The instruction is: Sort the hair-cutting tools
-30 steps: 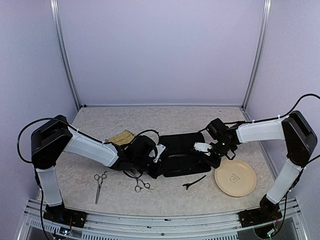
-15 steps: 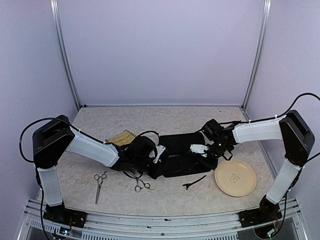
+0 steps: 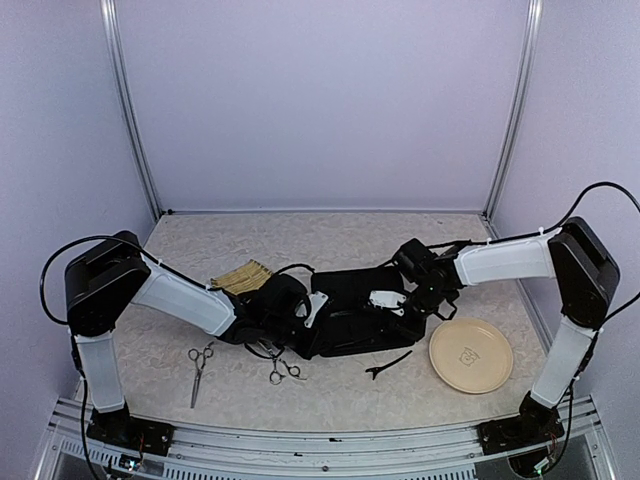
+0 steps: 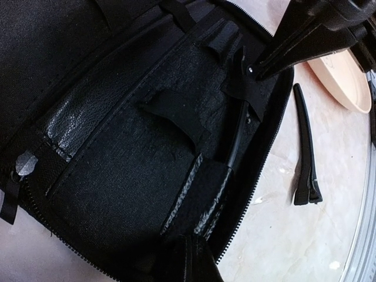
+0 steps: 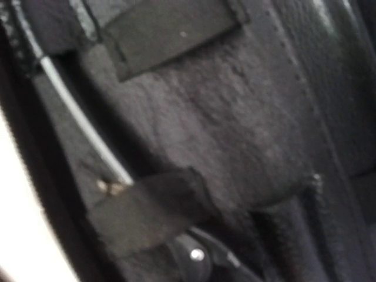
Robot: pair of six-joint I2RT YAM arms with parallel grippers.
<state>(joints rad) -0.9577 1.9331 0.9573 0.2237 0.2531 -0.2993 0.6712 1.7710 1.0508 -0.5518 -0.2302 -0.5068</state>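
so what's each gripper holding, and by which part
The left gripper is shut on the zip case, pinching its near rim. The right gripper looks shut on one end of a black hair clip lying inside it.

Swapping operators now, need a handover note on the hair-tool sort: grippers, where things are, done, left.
Grippers: left gripper shut, at the near edge of the open black case. right gripper shut, tips at the upper end of the first hair clip, which lies inside the case; grip not confirmable.
Things: second hair clip on the table in front of the case, near the beige plate. first scissors and second scissors on the table by the left arm.
Done: one clip in the case, it seems.
Left: second clip, both scissors.
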